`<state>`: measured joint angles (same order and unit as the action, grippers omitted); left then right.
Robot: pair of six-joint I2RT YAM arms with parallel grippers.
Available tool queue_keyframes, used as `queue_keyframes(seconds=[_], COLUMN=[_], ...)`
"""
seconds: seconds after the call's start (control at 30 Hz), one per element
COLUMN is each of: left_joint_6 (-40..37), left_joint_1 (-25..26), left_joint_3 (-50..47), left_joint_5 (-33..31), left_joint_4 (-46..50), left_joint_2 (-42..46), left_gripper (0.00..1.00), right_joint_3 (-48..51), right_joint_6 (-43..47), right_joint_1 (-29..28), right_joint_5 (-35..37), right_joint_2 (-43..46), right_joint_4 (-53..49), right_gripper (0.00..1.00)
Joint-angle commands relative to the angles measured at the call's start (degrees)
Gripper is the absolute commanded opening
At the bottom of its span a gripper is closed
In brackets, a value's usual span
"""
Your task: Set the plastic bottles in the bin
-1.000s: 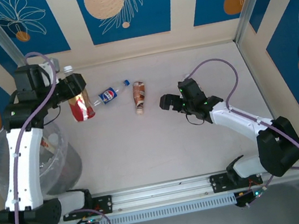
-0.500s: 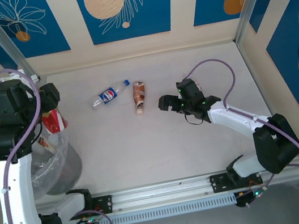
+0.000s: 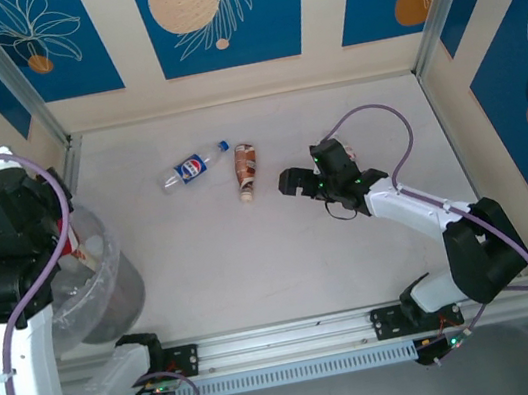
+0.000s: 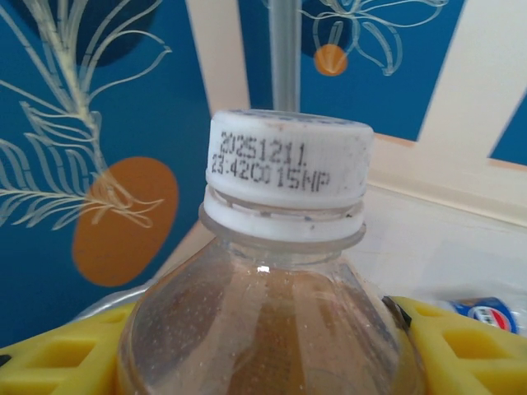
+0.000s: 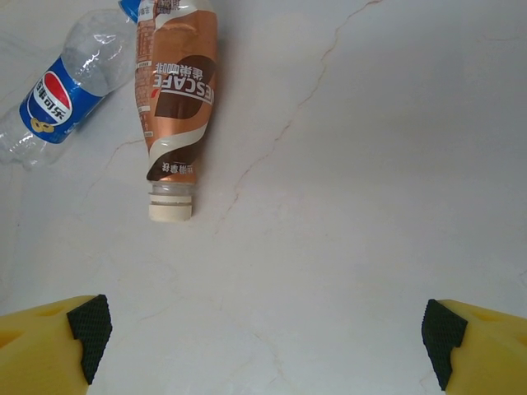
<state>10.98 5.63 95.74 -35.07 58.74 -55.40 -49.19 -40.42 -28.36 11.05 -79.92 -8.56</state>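
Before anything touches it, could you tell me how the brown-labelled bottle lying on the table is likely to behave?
The brown-labelled bottle lies on its round side, so a nudge would probably roll it. Its clear neck shows no liquid, so it is likely light. The glossy label may slip in a grip.

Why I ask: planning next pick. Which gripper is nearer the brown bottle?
Right. Right gripper: beside the brown bottle; left gripper: far off, holding another bottle over the bin.
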Motion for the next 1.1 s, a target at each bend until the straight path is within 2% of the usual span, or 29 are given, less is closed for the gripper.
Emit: queue_keyframes(seconds=[0.0, 0.07, 0.13, 0.27, 0.4, 0.57, 0.7, 0.9, 1.07], left_joint_6=[-4.1, -6.07, -6.51, -6.36, -6.19, -5.25, -4.87, -1.26, 1.91], left_joint_1=[-0.75, -0.71, -0.78, -0.92, -1.44, -4.84, -11.28, -19.35, -24.93], left_joint_3=[-2.0, -4.58, -7.18, -10.46, -13.68, -17.66, -18.7, -20.69, -22.56], left_joint_5=[-10.82, -17.09, -20.3, -23.72, -23.02, -17.81, -10.1, -0.37, 3.31], left_joint_4=[-2.0, -2.01, -1.08, -0.92, -2.51, -5.57, -9.34, -9.67, -10.66], left_joint_2=[1.64, 2.7, 4.03, 6.44, 7.93, 5.72, 4.37, 4.13, 3.28], left_gripper=[0.53, 0.53, 0.54, 0.56, 0.56, 0.57, 0.56, 0.56, 0.56], right_joint_3=[-1.61, -1.4, -0.76, -0.46, -1.3, -1.18, -0.2, 1.45, 0.83], right_joint_6=[1.14, 1.05, 1.05, 1.48, 2.06, 2.18, 2.29, 2.19, 2.87], right_joint_1=[0.15, 0.15, 0.15, 0.23, 0.23, 0.23, 0.3, 0.5, 0.76], right_joint_5=[-0.16, 0.2, 0.2, -0.31, -1.3, -1.72, -1.0, 0.38, -0.29], right_joint_2=[-0.44, -0.39, -0.08, 0.07, -0.69, -0.64, 0.63, 2.11, 1.48], right_joint_4=[0.34, 0.62, 1.83, 3.53, 3.59, 3.65, 3.22, 3.35, 3.35], right_gripper=[0.99, 0.99, 0.99, 0.99, 0.99, 0.99, 0.99, 0.99, 0.99])
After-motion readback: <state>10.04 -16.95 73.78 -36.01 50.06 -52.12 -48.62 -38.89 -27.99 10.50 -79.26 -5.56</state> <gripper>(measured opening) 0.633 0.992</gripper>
